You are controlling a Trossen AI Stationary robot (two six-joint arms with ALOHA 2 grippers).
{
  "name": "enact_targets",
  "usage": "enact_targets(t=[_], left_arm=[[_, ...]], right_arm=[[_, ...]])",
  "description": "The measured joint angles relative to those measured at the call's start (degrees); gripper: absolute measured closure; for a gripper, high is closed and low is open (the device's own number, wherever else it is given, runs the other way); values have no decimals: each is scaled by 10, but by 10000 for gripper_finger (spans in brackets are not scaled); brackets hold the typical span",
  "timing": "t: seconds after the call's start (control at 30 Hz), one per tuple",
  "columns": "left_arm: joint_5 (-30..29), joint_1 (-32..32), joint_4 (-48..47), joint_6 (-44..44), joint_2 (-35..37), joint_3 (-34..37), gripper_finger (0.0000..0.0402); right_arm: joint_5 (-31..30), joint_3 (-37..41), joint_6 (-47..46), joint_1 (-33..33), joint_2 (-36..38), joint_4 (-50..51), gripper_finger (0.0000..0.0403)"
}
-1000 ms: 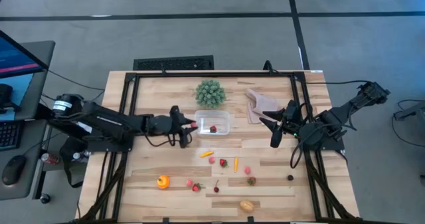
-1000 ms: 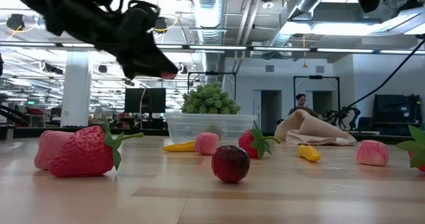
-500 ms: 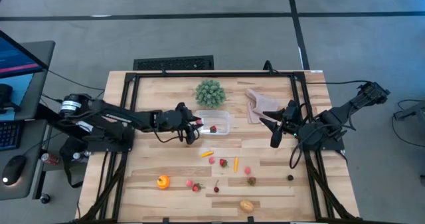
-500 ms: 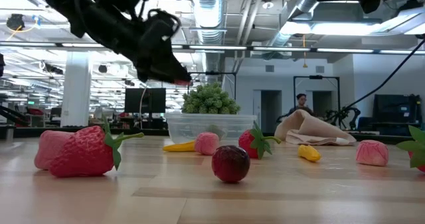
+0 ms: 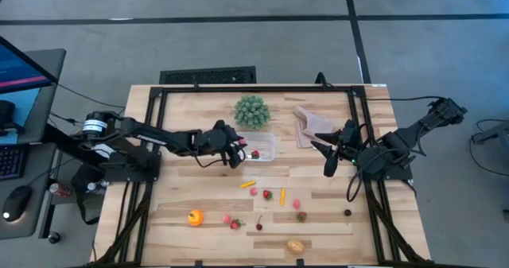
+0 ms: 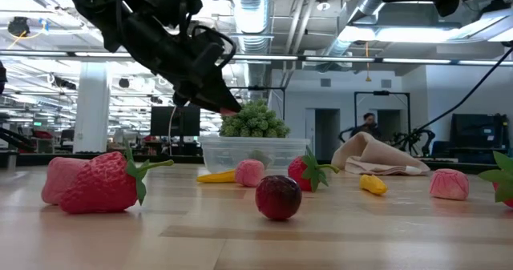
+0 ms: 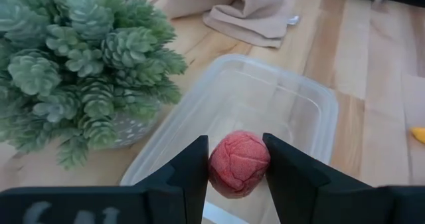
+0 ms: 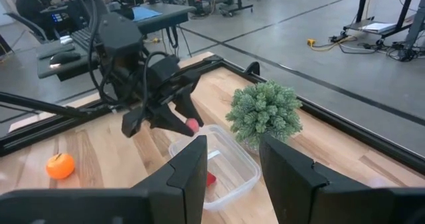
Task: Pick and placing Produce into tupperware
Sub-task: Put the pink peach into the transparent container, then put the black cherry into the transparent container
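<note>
Wooden table; pink textured produce gripped.

In the high view, the dark produce piece seems too small to identify.

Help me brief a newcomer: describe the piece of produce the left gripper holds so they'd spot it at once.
Find the green spiky plant at the table's far side, then the clear tupperware before it. Over the tupperware's left end, the left gripper pinches a small pinkish-red rough ball, the only produce off the table.

Bright even overhead light, soft shadows, blurred near foreground
</note>
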State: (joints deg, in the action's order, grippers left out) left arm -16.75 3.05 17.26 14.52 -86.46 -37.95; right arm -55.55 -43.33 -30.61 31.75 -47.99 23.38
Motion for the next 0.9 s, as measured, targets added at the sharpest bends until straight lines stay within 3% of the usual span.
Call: enact_targets(t=[0.2, 0.63, 0.73, 0.9], left_arm=[[13, 1, -4, 0, 0, 0, 264], [32, 1, -4, -1, 2, 0, 191], [70, 1, -4, -3, 20, 0, 189], [161, 1, -41, -31, 86, 0, 191]], right_arm=[[0, 0, 0, 0, 0, 2, 273], [6, 0, 0, 1, 0, 3, 273], [51, 0, -18, 6, 0, 20, 273], [139, 0, -148, 38, 0, 111, 273]])
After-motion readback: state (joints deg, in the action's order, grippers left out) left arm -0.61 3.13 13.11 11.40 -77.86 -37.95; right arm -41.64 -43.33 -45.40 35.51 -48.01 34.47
